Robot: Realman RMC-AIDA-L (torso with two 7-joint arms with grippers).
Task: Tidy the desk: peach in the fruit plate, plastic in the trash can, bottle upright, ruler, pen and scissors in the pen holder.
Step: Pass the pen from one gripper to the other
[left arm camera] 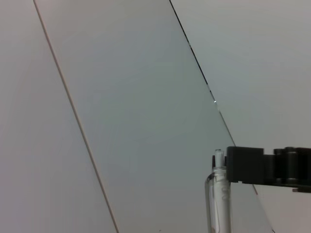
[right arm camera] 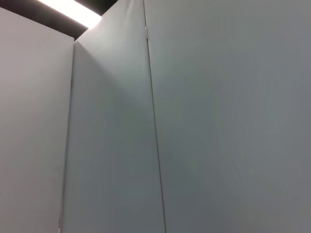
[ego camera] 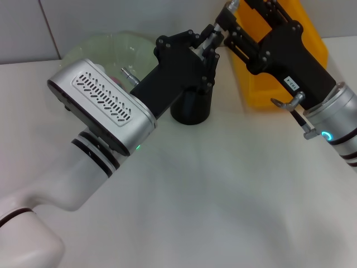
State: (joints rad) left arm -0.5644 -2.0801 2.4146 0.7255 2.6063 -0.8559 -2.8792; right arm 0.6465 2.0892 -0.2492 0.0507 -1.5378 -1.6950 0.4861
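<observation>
**Desk:** Where is the pen relative to the tool?

**Me:** From the head camera I see the left tool hanging right over the black pen holder, at the far middle of the white worktop. The pen sits at its tip, pinched between the fingers, directly above the holder's mouth. The right tool is just beside it on the right, close to the pen's upper end; its fingers are spread wide.

**Desk:** What does the pen look like?

**Me:** In my left wrist camera the pen shows as a clear, see-through barrel with a small pale cap end, standing close to upright. A black finger of the tool lies against it near the top. From the head camera it is only a thin silvery stub among the black links.

**Desk:** Anything else around?

**Me:** A greenish translucent fruit plate lies far left, partly behind my left arm. A yellow trash can stands far right, behind the right arm.
</observation>
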